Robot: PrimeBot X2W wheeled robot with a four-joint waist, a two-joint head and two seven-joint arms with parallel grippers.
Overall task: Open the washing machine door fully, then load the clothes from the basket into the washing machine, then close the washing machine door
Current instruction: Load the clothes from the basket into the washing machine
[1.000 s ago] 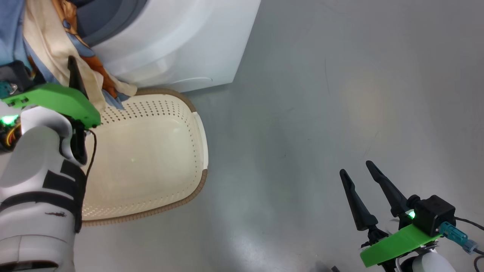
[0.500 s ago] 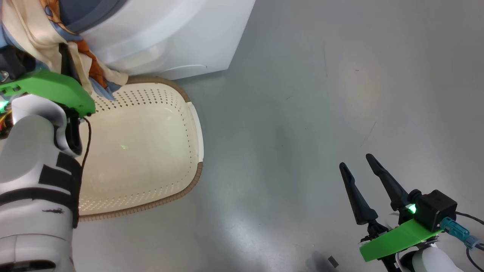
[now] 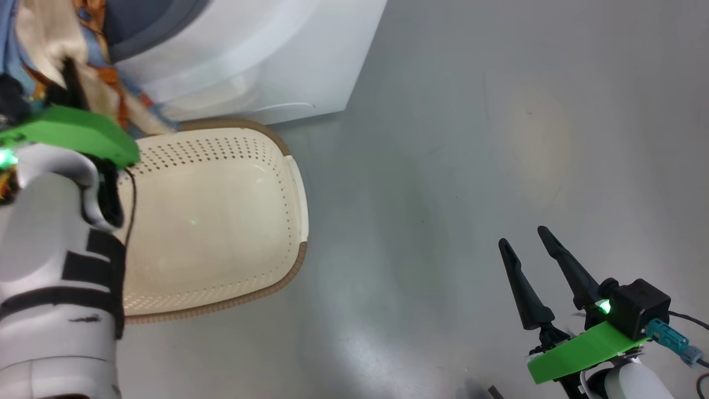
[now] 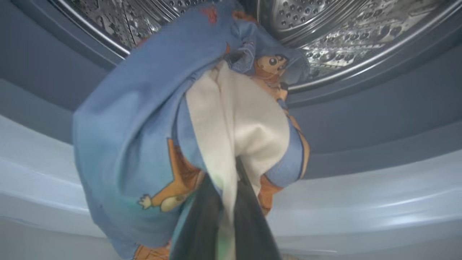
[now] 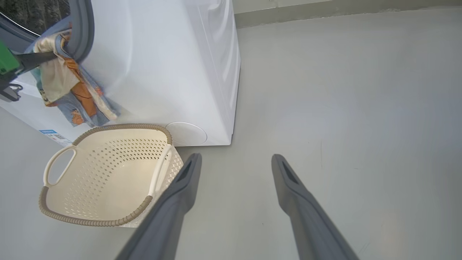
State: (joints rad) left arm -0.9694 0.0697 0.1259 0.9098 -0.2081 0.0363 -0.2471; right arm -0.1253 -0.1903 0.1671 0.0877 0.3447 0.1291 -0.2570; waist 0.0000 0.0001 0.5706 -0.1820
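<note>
The light blue clothes [image 4: 137, 119] with orange figures and cream lining hang from the mouth of the white washing machine [image 5: 162, 65], partly over its grey gasket [image 4: 361, 119] and steel drum [image 4: 343, 32]. My left gripper [image 4: 225, 202] is shut on the cream lining, just below the opening, and appears at the upper left in the head view [image 3: 69, 72]. The clothes' lower end [image 5: 83, 108] dangles over the cream basket [image 5: 119, 127], which holds nothing. My right gripper [image 3: 522, 235] stands open over bare floor, far right of the basket. The washing machine door is out of view.
The basket [image 3: 293, 183] sits on the grey floor against the machine's front, below the opening. A blue label sticker [image 5: 48, 131] is on the machine's front. Open floor [image 5: 343, 90] stretches to the right of the machine up to the wall.
My left gripper has shut on the clothes and moved up toward the drum opening, lifting the hanging end off the basket's rim. The right arm has barely moved.
</note>
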